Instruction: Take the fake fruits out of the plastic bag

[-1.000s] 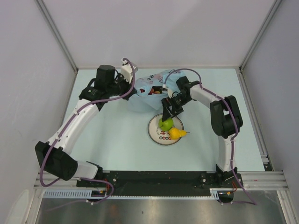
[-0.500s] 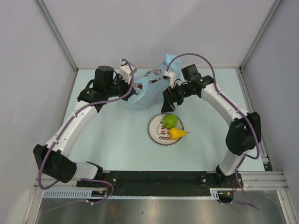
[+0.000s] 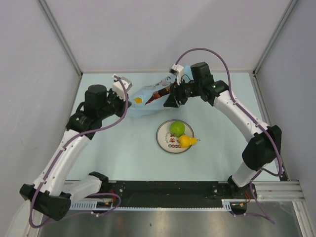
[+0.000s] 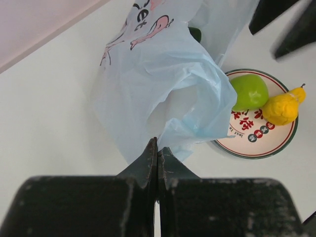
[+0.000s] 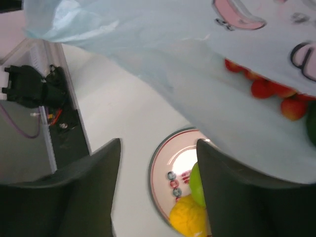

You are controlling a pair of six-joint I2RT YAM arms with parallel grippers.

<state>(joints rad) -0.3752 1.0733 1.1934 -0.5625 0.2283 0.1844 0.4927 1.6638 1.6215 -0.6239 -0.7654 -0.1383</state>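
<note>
The light-blue plastic bag [image 3: 148,98] hangs stretched and tilted between the two arms. My left gripper [image 4: 158,148] is shut on its crumpled lower edge, at the bag's left end [image 3: 127,100] in the top view. Red berries [image 5: 266,88] and a dark green fruit [image 4: 195,33] show inside it, and a yellow piece [image 3: 138,100] shows through the plastic. My right gripper [image 5: 159,143] is open just under the bag's right end [image 3: 169,99], with nothing between its fingers. The green apple [image 3: 177,128] and a yellow fruit [image 3: 186,141] lie on the white plate [image 3: 165,140].
The plate [image 4: 256,145] with red lettering sits on the pale table in front of the bag, between the arms. White walls close in the back and both sides. The black base rail [image 3: 163,187] runs along the near edge.
My right gripper left the plate, rose to the bag's right end and narrowed its jaws. My left arm pulled the bag's edge leftward, stretching the bag out.
</note>
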